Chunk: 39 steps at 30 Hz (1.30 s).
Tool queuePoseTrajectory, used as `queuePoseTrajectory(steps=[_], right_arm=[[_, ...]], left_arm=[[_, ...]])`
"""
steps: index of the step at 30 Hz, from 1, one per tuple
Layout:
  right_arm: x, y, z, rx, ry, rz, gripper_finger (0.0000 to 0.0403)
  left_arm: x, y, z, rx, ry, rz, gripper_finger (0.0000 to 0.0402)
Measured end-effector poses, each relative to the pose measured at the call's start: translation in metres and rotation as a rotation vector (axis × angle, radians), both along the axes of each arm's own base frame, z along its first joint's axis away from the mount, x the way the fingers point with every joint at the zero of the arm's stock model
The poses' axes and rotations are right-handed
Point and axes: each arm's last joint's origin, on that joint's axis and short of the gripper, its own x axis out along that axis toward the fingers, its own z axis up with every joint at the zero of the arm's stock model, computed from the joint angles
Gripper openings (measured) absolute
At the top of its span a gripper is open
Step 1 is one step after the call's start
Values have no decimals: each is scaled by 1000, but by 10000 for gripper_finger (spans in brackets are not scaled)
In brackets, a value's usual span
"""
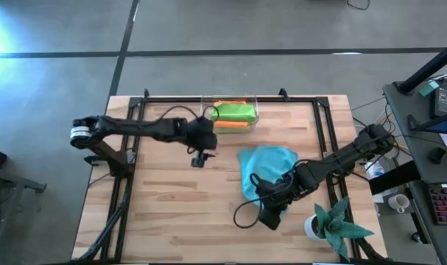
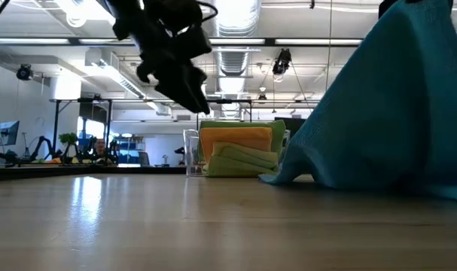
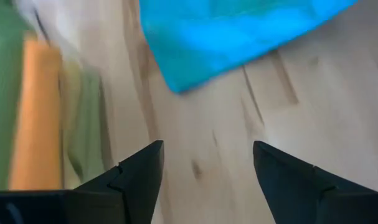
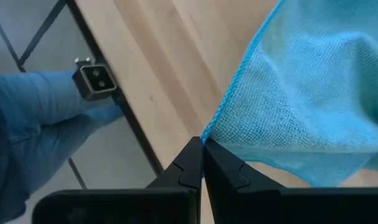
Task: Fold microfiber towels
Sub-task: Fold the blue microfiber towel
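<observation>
A light blue microfiber towel sits right of the table's middle, raised like a tent in the low view. My right gripper is shut on one of its corners, toward the table's near edge. My left gripper hangs open above bare wood left of the towel, with nothing between its fingers. Folded lime green and orange towels lie stacked in a clear bin at the far edge. My right gripper pinches the light blue towel's corner between its two fingertips, slanting down from the table's right. The corner is lifted. The cloth slopes away from it, and its lower edge rests on the table.
A teal spiky plant in a white pot stands at the near right corner, close to my right arm. A small camera sits on the table's rail, with a person's blue trouser leg beyond it. Bare wood spreads over the table's left and near parts.
</observation>
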Motion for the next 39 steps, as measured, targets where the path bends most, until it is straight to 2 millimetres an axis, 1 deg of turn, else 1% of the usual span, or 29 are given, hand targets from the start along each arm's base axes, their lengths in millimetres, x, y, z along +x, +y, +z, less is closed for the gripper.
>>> queuePoseTrajectory(steps=[3, 6, 12, 20, 26, 31, 36, 39], right_arm=[[-3, 8, 2, 11, -7, 25, 9], [-2, 15, 8, 40, -42, 33, 9], [0, 27, 27, 82, -132, 57, 9], [4, 26, 43, 52, -209, 49, 8], [10, 19, 61, 14, -291, 24, 8], [16, 10, 68, -10, -328, 11, 8], [20, 4, 68, -20, -331, 3, 8], [21, 0, 68, -26, -334, 0, 8]], left_arm=[[5, -11, -7, 75, -50, -58, 231], [9, -21, -9, 124, -115, -122, 231], [9, -33, -14, 163, -141, -191, 231], [6, -41, -25, 156, -107, -217, 231], [7, -57, -27, 107, -114, -256, 231], [10, -72, -21, -13, -173, -212, 231], [18, -88, -6, -92, -321, -247, 231], [22, -96, 5, -102, -410, -272, 231]])
